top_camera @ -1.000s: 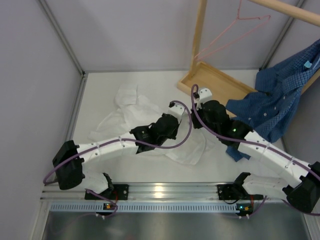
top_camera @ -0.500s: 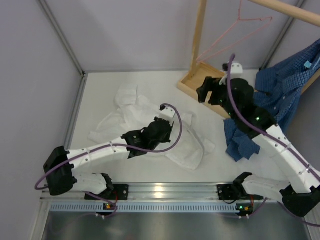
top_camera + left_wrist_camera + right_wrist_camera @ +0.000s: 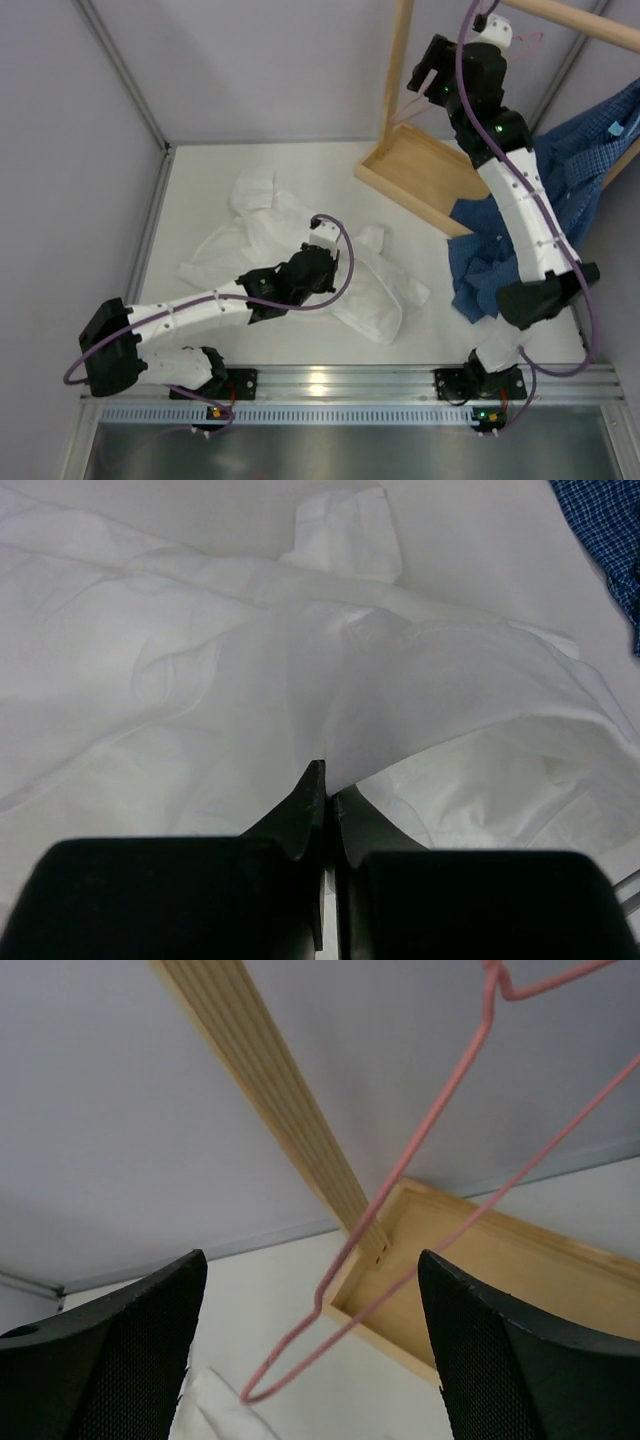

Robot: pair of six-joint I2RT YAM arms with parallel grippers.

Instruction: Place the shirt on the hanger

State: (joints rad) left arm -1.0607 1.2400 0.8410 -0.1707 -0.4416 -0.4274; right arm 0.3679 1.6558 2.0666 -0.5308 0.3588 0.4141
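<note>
The white shirt (image 3: 262,218) lies crumpled on the table, left of centre. My left gripper (image 3: 322,262) sits low over its right part. In the left wrist view that gripper (image 3: 328,782) is shut on a raised fold of the shirt (image 3: 200,660). My right gripper (image 3: 426,72) is raised high beside the wooden post, away from the shirt. In the right wrist view it (image 3: 310,1260) stands open with the pink wire hanger (image 3: 396,1168) hanging just in front, between the two fingers' lines and untouched. In the top view the arm hides most of the hanger.
The wooden rack has an upright post (image 3: 398,60) and a shallow base tray (image 3: 420,172) at the back right. A blue checked shirt (image 3: 545,195) drapes from the rack's right side down to the table. Grey walls close in at left and back.
My right gripper opened, left the shirt and swung up and back to the hanger. My left gripper closed fully on the shirt fold and drew slightly towards the near edge.
</note>
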